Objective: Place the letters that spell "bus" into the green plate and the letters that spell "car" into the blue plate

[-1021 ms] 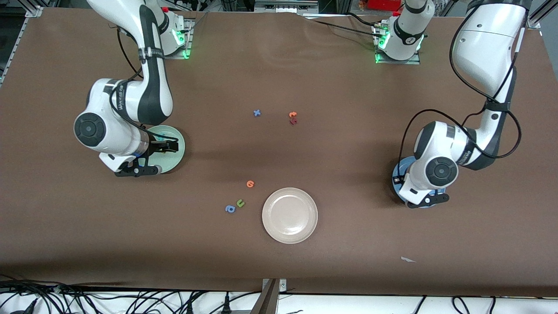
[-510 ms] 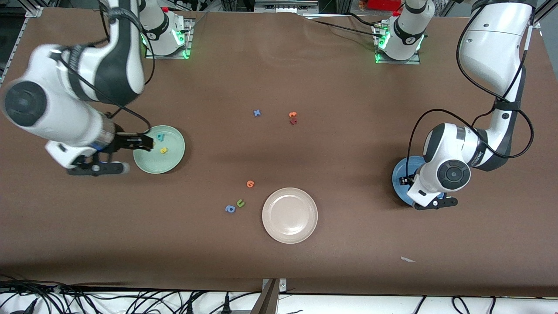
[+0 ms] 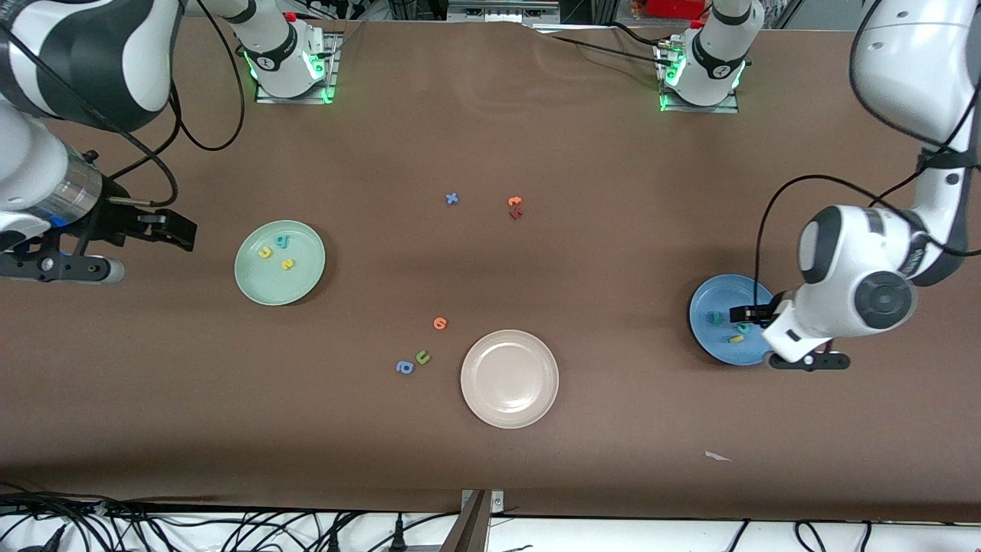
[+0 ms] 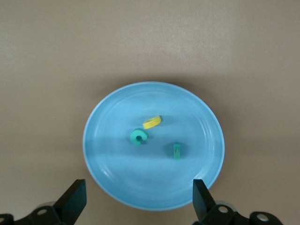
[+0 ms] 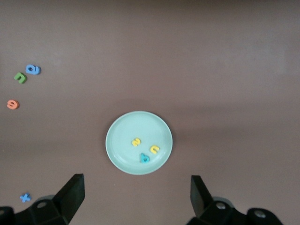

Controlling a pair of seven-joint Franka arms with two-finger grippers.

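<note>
The green plate [image 3: 300, 285] holds a yellow "u" [image 3: 265, 252], a teal "b" [image 3: 283, 241] and a yellow "s" [image 3: 288, 264]. My right gripper [image 3: 170, 228] hangs open and empty over the table beside this plate, toward the right arm's end. The right wrist view shows the green plate [image 5: 122, 136] between the open jaws of my right gripper [image 5: 136, 185]. The blue plate [image 3: 709, 299] holds a teal "c" [image 4: 138, 137], a yellow "a" [image 4: 152, 122] and a thin teal "r" [image 4: 176, 151]. My left gripper [image 4: 138, 190] is open and empty above the blue plate's [image 4: 140, 183] edge.
A cream-white plate [image 3: 510, 378] lies nearer the front camera, mid-table. Beside it are an orange round letter [image 3: 440, 323], a green "u" [image 3: 422, 356] and a blue "a" [image 3: 405, 367]. Farther back lie a blue "x" [image 3: 452, 198], an orange letter [image 3: 515, 202] and a dark red one [image 3: 516, 214].
My left gripper opened and rose off the blue plate, uncovering its letters. My right arm lifted and swung away from the green plate toward its end of the table.
</note>
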